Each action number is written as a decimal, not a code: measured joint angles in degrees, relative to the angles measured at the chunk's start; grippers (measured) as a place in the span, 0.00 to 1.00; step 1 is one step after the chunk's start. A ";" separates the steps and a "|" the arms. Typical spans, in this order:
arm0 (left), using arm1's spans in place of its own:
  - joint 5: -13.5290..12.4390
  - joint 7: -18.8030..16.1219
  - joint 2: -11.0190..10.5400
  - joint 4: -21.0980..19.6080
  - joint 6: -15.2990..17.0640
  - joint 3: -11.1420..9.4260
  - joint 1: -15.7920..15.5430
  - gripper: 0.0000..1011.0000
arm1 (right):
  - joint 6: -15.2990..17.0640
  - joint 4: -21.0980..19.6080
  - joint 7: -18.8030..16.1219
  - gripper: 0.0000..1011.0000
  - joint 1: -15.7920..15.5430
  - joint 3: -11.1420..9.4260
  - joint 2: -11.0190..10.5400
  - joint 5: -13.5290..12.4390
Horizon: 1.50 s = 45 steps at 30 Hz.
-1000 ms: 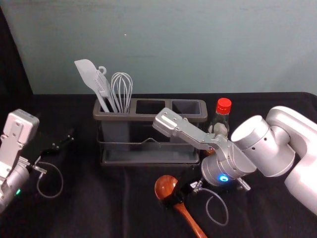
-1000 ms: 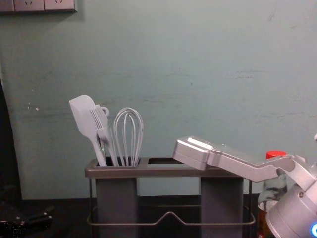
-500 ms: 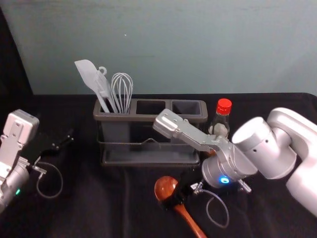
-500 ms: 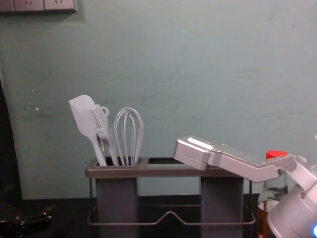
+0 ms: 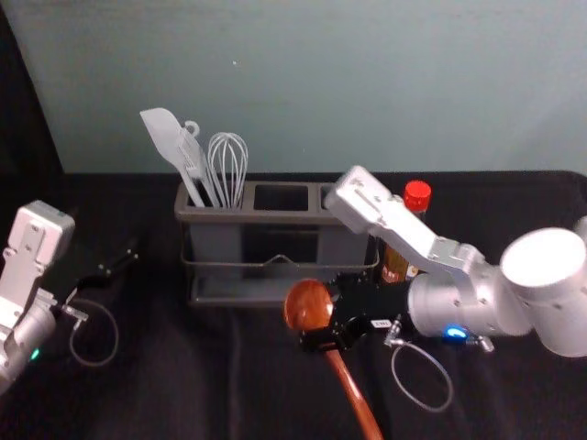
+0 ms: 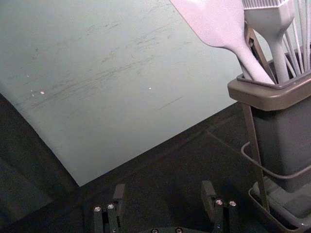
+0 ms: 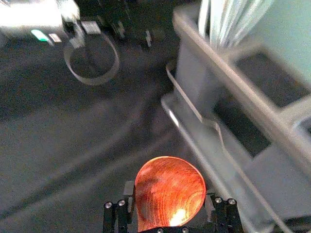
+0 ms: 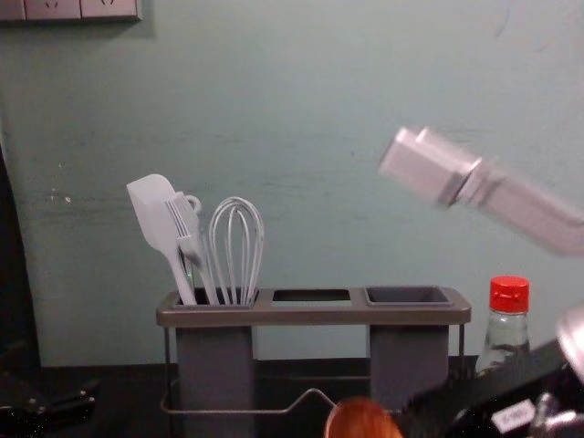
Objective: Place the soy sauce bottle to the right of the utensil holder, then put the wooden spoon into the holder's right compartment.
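while the right gripper [image 5: 321, 339] is clamped on the wooden spoon [image 5: 307, 306] just below its bowl, the spoon is out in front of the utensil holder [image 5: 266, 218], towards that holder's right half. in the head view its handle slants from the bowl down to the lower edge, leaning a little to the right; in the chest view the bowl comes up at the lower edge, in front of the holder's wire rail [image 8: 274, 412]. the right wrist view has the bowl between the fingers, one on either side, the holder close by.

the soy sauce bottle [image 8: 503, 339], with its red cap [image 8: 509, 294], stands upright just beside the holder's right end, partly hidden by the right arm [image 5: 468, 298]. the holder's right compartment [image 8: 408, 297] shows its opening in the chest view; in the head view the arm covers part of it. the left compartment holds a white spatula [image 5: 165, 137], a brush [image 8: 188, 224] and a whisk [image 8: 236, 246], heads up, the spatula tilted to the left.

the left gripper [image 5: 125, 262] is parked over on the left, well apart from the spoon, its fingers spread with a gap between them in its own wrist view. dark cloth covers the tabletop [image 5: 174, 394], and a wall socket panel [image 8: 55, 9] is at the chest view's upper left
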State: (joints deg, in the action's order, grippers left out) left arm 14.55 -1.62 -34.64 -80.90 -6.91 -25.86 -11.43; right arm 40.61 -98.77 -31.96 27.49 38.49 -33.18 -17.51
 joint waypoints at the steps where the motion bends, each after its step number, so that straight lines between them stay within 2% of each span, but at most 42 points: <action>1: 0.00 0.00 0.00 0.00 0.00 0.00 0.00 1.00 | -1.60 -0.87 0.00 0.83 -0.65 -0.63 -0.50 -0.21; 2: 0.00 0.00 0.00 0.00 0.00 0.00 0.00 1.00 | -4.72 -2.61 0.11 0.83 -2.12 -1.94 -1.42 -0.59; 5: 0.00 0.00 0.00 0.00 0.00 0.00 0.00 1.00 | -9.88 -5.52 0.80 0.83 -4.54 -4.17 -2.96 -1.15; 15: 0.00 0.00 0.00 0.00 0.00 0.00 0.00 1.00 | -21.39 -11.24 3.39 0.83 -10.35 -9.84 -5.81 -1.96; 18: 0.00 0.00 0.00 0.00 0.00 0.00 0.00 1.00 | -23.80 -12.38 4.25 0.83 -11.60 -11.62 -6.17 -1.97; 24: 0.00 0.00 0.00 0.00 0.00 0.00 0.00 1.00 | -25.65 -13.44 4.85 0.83 -12.04 -14.59 -6.21 -2.81; 31: 0.00 0.00 0.00 0.00 0.00 0.00 0.00 1.00 | -26.59 -14.05 5.90 0.83 -10.43 -17.55 -5.49 -3.42; 37: 0.00 0.00 0.00 0.00 0.00 0.00 0.00 1.00 | -26.72 -12.87 8.53 0.83 -8.32 -18.22 -3.03 -1.99; 45: 0.00 0.00 0.00 0.00 0.00 0.00 0.00 1.00 | -25.80 -10.07 9.19 0.83 -4.79 -18.04 0.04 -0.89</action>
State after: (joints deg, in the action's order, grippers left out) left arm 14.55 -1.62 -34.65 -80.90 -6.91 -25.86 -11.43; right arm 14.81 -108.84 -22.77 22.70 20.44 -33.15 -18.40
